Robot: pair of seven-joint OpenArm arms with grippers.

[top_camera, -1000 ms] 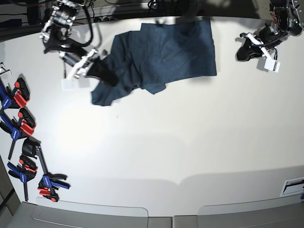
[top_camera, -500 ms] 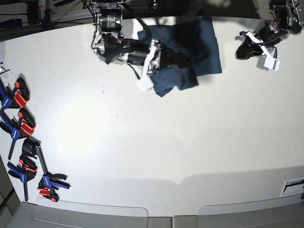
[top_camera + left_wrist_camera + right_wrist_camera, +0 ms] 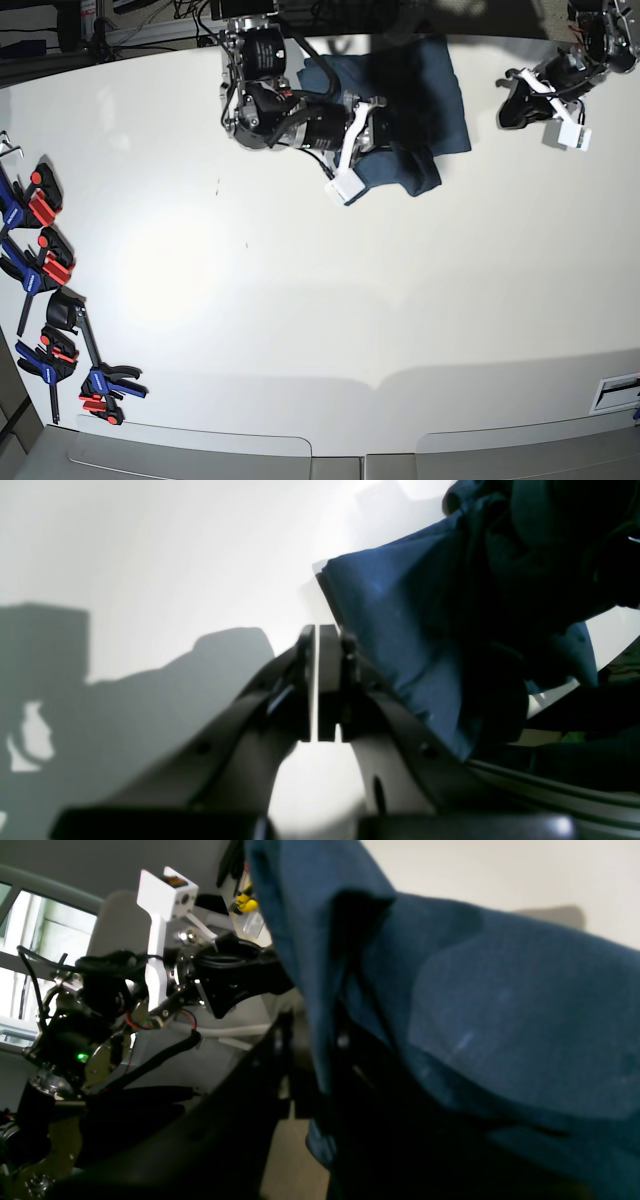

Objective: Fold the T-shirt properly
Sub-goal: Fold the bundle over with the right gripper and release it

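White table (image 3: 300,300), T-shirt (image 3: 440,110) in right gripper (image 3: 385,135)

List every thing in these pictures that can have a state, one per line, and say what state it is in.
T-shirt: partly folded, one side lifted over the rest, bunched.
Right pincer: shut on the T-shirt, holding cloth over the garment.
Left pincer: shut, empty, beside the T-shirt.
Clamps: lying in a row at the table's edge, unused.
Table: white, bearing the T-shirt.
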